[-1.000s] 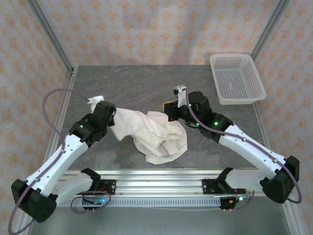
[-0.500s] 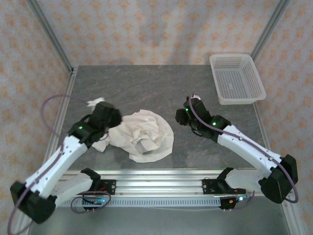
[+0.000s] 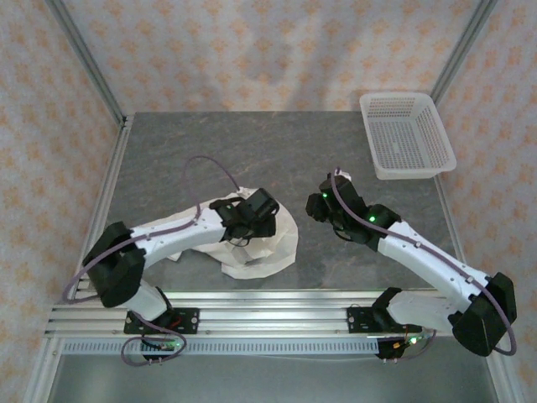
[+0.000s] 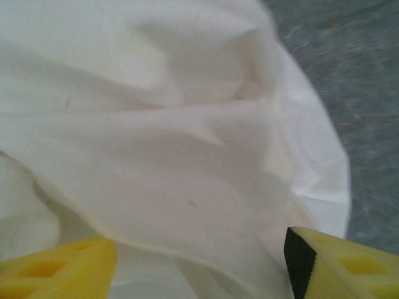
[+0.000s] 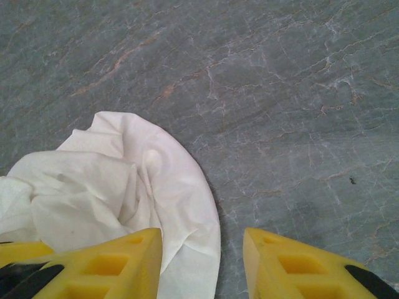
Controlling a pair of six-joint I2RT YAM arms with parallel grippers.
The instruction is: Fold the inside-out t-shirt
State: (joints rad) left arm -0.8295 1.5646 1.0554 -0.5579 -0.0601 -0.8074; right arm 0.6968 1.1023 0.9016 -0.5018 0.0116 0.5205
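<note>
The inside-out t-shirt [image 3: 273, 249] lies as a crumpled white heap on the grey table [image 3: 210, 151], near the front middle. My left gripper [image 3: 256, 218] hovers over the heap's top. In the left wrist view the t-shirt [image 4: 156, 156] spreads in soft folds just beyond the left gripper [image 4: 199, 274], which is open with cloth below it and no grip. My right gripper [image 3: 317, 206] stands just right of the heap. In the right wrist view the right gripper [image 5: 202, 261] is open, straddling the rounded edge of the t-shirt [image 5: 112, 180] and bare table.
A white plastic mesh basket [image 3: 407, 134] sits at the back right corner. Metal frame posts and the table's rail [image 3: 268, 306] border the work area. Bare grey table lies behind the heap and to the right of my right gripper.
Both grippers have opened and let go of the shirt, which dropped into a rounder heap. My left arm swung right, over the heap. My right gripper pulled back slightly right.
</note>
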